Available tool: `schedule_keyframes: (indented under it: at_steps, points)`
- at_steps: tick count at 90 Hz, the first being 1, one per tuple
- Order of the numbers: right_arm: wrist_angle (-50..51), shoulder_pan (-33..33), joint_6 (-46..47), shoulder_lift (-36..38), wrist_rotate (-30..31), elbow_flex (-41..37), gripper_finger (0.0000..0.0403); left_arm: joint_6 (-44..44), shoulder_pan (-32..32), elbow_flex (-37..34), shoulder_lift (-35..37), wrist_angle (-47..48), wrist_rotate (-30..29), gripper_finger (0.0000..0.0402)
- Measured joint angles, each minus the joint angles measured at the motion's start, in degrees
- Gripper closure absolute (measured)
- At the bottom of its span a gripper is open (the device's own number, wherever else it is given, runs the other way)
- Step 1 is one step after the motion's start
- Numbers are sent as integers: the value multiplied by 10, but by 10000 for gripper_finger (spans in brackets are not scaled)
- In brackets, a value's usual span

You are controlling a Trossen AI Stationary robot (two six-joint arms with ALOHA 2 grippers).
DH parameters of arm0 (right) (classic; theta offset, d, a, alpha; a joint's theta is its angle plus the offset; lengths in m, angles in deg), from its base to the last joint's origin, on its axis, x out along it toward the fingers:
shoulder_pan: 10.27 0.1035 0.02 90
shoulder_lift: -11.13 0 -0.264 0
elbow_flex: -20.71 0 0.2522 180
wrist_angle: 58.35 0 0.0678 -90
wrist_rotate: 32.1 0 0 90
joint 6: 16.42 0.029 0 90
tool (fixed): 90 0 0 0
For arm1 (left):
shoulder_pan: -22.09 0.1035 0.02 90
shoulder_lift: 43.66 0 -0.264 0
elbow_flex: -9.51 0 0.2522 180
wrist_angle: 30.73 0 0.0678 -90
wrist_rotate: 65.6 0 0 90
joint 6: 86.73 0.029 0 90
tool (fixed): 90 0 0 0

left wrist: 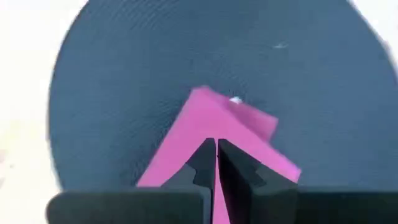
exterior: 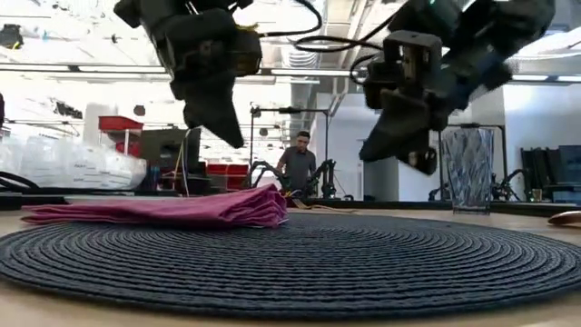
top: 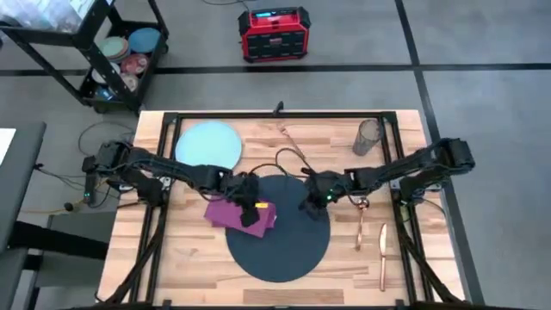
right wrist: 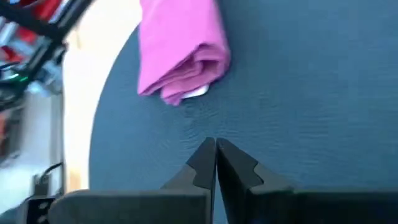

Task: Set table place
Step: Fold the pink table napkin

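On the wood surface (top: 181,258) the mat (top: 284,254) lies centred, the napkin (top: 232,213) across its left edge. Plate (top: 208,144), tumbler (top: 368,136) and cutlery (top: 382,250) wait unplaced. Left gripper (top: 251,209) and right gripper (top: 312,203) hover clenched, empty.

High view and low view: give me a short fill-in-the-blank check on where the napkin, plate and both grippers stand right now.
1. The folded magenta cloth napkin lies partly on the dark round woven ____.
2. The pale blue round plate sits on the light-wood table, apart from the mat, on the ____ arm's side.
3. The left gripper hangs above the napkin, not ____ it.
4. The right gripper has its fingers ____, holding nothing.

Missing words: mat; left; touching; shut
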Motion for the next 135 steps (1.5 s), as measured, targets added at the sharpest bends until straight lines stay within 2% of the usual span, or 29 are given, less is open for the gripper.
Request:
schedule_keyframes:
  at_steps: [7,22,52,71,81,95,106,122,128,135]
  points:
    - [-49,-4,9,-33,-38,0,403,-19,-13,0,0,3,20,401]
    - [-105,-8,14,-96,-72,31,403,-63,-47,1,13,7,22,402]
    - [-77,-38,-15,-213,-102,147,403,-143,-97,0,15,13,-4,402]
    - [-66,-50,-32,-255,-113,188,403,-187,-127,0,15,11,-31,402]
    - [-61,-67,-35,-258,-111,208,403,-197,-139,0,15,10,-49,401]
    - [-71,-114,-19,-258,-67,235,403,-193,-140,0,15,12,-69,402]
    - [-50,-139,-13,-252,-87,237,403,-186,-139,0,14,32,-125,401]
    - [50,-102,-61,-195,-81,235,403,-186,-133,0,13,92,-221,401]
    - [73,-83,-69,-180,-78,235,403,-162,-124,0,12,93,-222,401]
    - [93,-60,-69,-171,-59,235,403,-119,-106,0,8,84,-193,401]
